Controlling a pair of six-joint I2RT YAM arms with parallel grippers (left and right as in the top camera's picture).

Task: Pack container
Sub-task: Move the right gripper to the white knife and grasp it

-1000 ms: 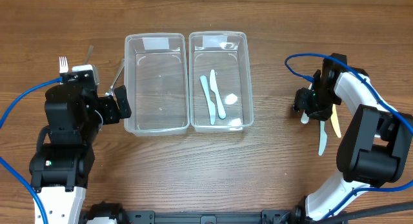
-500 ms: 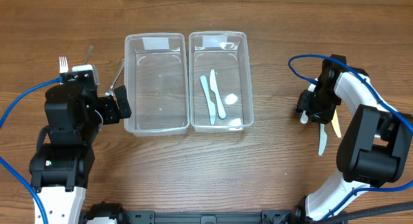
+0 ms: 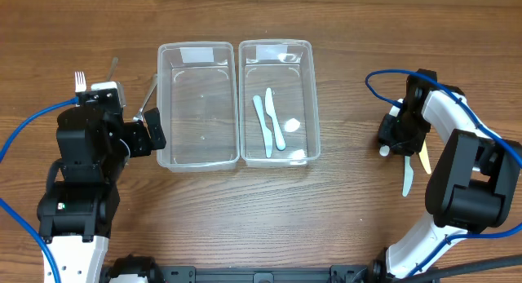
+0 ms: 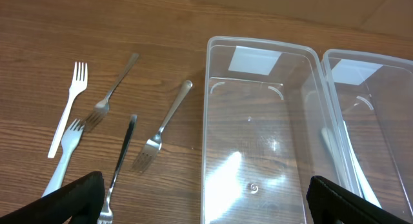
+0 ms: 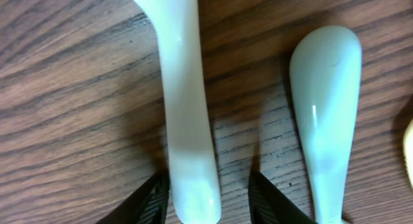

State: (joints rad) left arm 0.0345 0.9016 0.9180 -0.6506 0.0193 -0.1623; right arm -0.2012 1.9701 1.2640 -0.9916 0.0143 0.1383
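Two clear plastic containers stand side by side. The left container (image 3: 161, 103) holds nothing, and the right container (image 3: 313, 95) holds two pale blue knives (image 3: 267, 126). At the right, my right gripper (image 3: 397, 144) points down at the table, over a white plastic utensil (image 3: 383, 151). In the right wrist view its jaws straddle that utensil's handle (image 5: 184, 101). The left finger (image 5: 151, 201) touches the handle, while the right finger (image 5: 271, 201) stands a small gap off it. My left gripper (image 4: 219, 208) is wide open and holds nothing, high beside the left container's near left wall (image 4: 208, 153).
A second pale utensil (image 5: 322, 101) lies right beside the straddled one, and a yellow one (image 3: 425, 159) is close by. Left of the containers lie white plastic forks (image 4: 68, 108) and several metal forks (image 4: 164, 127).
My right gripper has shifted slightly right and its jaws have narrowed around the white utensil's handle. The left arm has not moved.
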